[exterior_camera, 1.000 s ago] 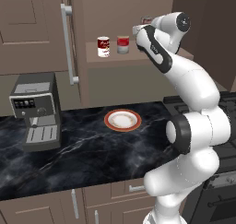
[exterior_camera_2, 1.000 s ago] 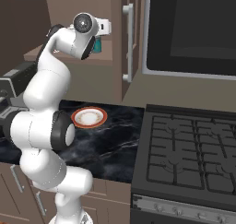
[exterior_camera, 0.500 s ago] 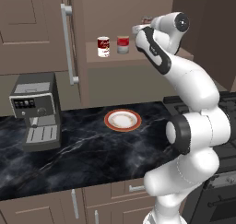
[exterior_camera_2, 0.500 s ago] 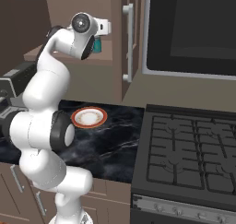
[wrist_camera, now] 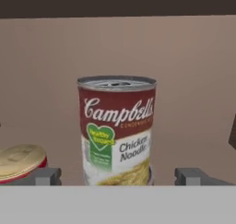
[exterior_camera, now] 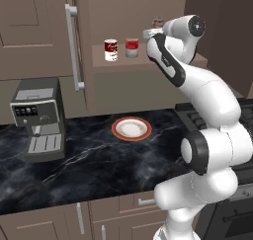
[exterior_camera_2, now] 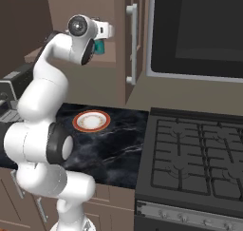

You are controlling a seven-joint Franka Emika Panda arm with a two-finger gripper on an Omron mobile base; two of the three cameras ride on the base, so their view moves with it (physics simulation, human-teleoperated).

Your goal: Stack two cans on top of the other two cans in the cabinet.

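Gripper [wrist_camera: 117,176] fingers stand spread wide apart, one on each side of the soup can [wrist_camera: 117,131], neither pad touching it. Looks like a release: the can stands upright directly ahead between the fingers, up in the cabinet [exterior_camera: 148,17] recess. In the right base view a teal can [exterior_camera_2: 99,47] shows just beyond the hand, likely the one underneath, though the contact itself is hidden. Low and to one side of the fingers sits another can's lid [wrist_camera: 18,159]. Well off to the arm's left on the shelf stand a red-and-white can [exterior_camera: 111,50] and a red-banded can [exterior_camera: 131,48], side by side, unstacked.
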